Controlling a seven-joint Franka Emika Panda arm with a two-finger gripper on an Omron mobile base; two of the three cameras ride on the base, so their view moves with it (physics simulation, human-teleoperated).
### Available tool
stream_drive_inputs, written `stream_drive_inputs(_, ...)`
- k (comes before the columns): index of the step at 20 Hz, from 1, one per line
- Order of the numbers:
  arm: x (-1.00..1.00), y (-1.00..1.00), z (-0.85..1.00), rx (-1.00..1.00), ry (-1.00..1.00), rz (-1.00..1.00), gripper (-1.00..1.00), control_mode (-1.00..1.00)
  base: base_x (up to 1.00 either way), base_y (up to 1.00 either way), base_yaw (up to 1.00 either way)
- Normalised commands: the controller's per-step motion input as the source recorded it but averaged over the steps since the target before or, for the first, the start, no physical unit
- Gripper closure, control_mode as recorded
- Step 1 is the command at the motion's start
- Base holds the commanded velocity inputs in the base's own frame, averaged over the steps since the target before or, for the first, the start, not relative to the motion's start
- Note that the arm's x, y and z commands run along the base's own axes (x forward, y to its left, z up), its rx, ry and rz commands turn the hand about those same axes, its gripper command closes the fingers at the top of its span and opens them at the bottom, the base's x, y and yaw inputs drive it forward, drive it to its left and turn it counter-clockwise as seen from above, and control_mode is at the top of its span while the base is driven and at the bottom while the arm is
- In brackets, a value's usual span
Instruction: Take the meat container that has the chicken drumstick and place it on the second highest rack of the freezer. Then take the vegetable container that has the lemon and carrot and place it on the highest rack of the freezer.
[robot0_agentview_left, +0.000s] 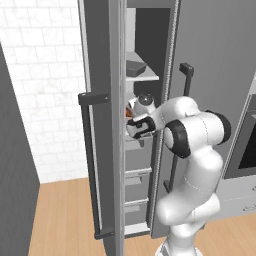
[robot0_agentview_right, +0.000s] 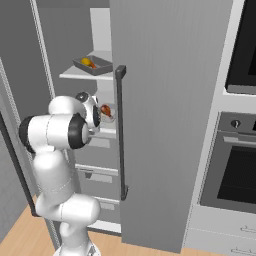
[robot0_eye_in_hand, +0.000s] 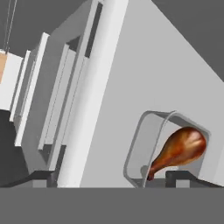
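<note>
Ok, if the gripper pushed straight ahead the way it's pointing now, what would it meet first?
Probably the meat container with the chicken drumstick, just ahead of the open gripper and toward one fingertip; dead centre looks like bare freezer rack. Depth is uncertain.

Two base cameras sit behind the robot arm (robot0_agentview_left: 192, 165), one to its left and one to its right, both looking forward and down into the open freezer (robot0_agentview_left: 142, 150). They share the shelves and the arm. A third camera rides on the hand, very close to a shelf with the meat container (robot0_eye_in_hand: 168, 148).
</note>
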Motion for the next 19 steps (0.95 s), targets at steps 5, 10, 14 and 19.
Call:
stream_drive_inputs(5,-0.95,-0.1,0.65,0.06,-0.05,0.0,-1.0,-1.0,0.0,0.0,0.0)
stream_drive_inputs(10,-0.83,-0.15,0.72,0.06,-0.01,0.0,-1.0,-1.0,0.0,0.0,0.0)
stream_drive_inputs(14,-0.44,-0.15,0.64,0.05,-0.03,0.0,-1.0,-1.0,0.0,0.0,0.0)
stream_drive_inputs(19,-0.76,-0.05,0.37,0.01,-0.04,0.0,-1.0,-1.0,0.0,0.0,0.0)
